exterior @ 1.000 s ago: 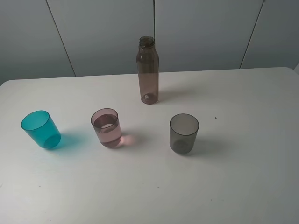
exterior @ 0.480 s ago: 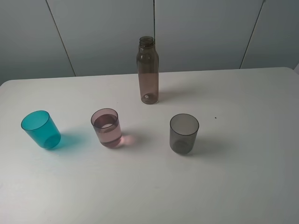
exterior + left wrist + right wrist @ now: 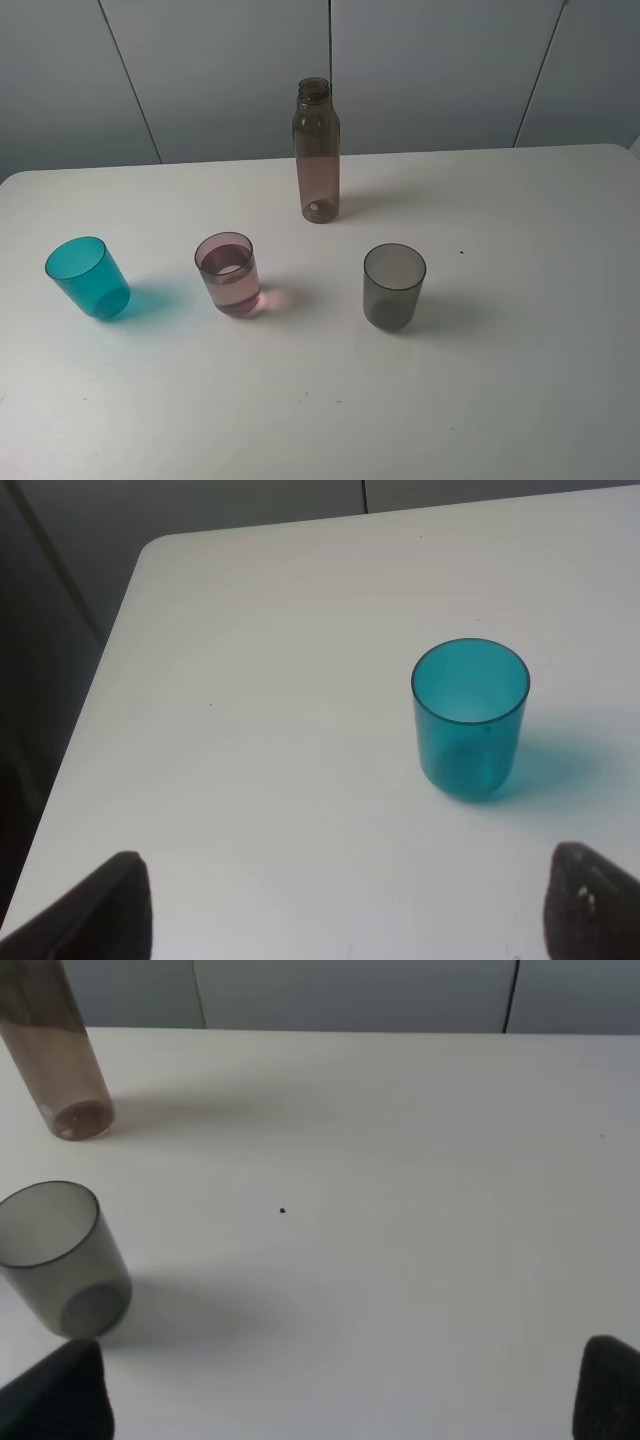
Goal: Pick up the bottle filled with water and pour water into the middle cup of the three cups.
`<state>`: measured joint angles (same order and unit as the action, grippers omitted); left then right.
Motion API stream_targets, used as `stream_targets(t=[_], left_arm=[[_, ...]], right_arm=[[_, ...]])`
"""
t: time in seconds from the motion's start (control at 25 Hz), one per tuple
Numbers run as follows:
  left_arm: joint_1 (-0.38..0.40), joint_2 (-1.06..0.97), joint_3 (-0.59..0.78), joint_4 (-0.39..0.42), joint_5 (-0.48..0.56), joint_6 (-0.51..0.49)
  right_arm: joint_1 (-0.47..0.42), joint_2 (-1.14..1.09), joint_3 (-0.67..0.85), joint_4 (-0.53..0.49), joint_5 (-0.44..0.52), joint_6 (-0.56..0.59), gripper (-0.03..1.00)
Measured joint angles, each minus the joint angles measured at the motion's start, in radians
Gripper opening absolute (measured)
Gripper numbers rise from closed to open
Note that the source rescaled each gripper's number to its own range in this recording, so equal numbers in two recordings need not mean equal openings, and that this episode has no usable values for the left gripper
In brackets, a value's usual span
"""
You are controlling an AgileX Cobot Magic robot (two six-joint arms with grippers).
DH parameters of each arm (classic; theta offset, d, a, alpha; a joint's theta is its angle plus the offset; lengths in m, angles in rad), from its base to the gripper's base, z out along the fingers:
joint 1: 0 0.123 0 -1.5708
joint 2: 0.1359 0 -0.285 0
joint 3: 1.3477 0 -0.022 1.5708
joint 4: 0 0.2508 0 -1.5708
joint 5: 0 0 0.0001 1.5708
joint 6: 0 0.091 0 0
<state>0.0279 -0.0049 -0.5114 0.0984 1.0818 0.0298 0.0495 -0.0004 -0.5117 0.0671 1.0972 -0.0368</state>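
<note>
The smoky brown-grey bottle point(image 3: 316, 150) stands upright, uncapped, at the back middle of the white table point(image 3: 520, 380); its lower part shows in the right wrist view point(image 3: 57, 1060). The three cups stand in a row in front: teal cup point(image 3: 87, 277) at left, pale pink middle cup point(image 3: 228, 274) holding some water, smoky grey cup point(image 3: 393, 286) at right. The teal cup shows in the left wrist view point(image 3: 470, 718), the grey cup in the right wrist view point(image 3: 60, 1258). Neither gripper shows in the exterior view. My left gripper point(image 3: 345, 905) and right gripper point(image 3: 345, 1395) are open and empty, away from all objects.
Grey wall panels point(image 3: 220, 70) stand behind the table. The table's left edge and rounded corner point(image 3: 150, 555) show in the left wrist view. A small dark speck point(image 3: 282, 1211) lies on the table right of the grey cup.
</note>
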Motion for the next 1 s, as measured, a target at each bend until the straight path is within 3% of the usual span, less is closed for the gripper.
stream_targets(t=[1.0], left_arm=[[0.000, 0.000, 0.000, 0.000, 0.000, 0.000]], right_arm=[[0.000, 0.000, 0.000, 0.022, 0.000, -0.051, 1.00]])
